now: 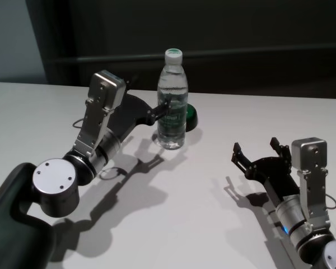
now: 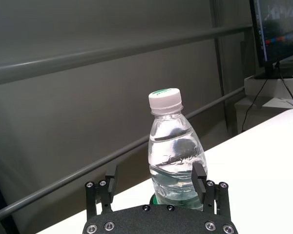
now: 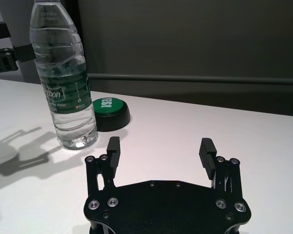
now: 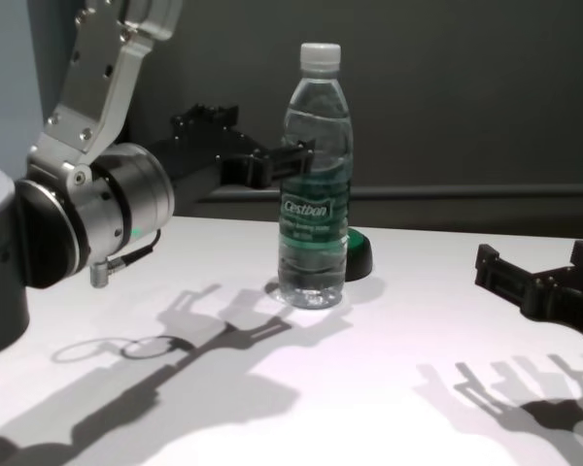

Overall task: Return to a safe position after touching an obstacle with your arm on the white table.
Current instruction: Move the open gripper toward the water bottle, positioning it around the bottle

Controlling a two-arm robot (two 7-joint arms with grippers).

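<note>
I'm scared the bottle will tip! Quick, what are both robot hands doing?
Left gripper: open, one fingertip at the bottle's side, not squeezing it.
Right gripper: open, holding nothing, over the white table.

Dark grey wall (image 1: pixel 241 28) with horizontal rail (image 3: pixel 195 79); monitor (image 2: pixel 278 29) on white stand (image 2: pixel 276 87), cables trailing; hard overhead light, sharp shadows.

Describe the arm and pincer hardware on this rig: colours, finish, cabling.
Both arms: silver metal links, round silver joint caps with screws, black housings. Left pincer and right pincer: flat black plates with visible bolt heads and two black ribbed fingers. Thin grey cable loops at each wrist; a blue light shows near the right wrist.
</note>
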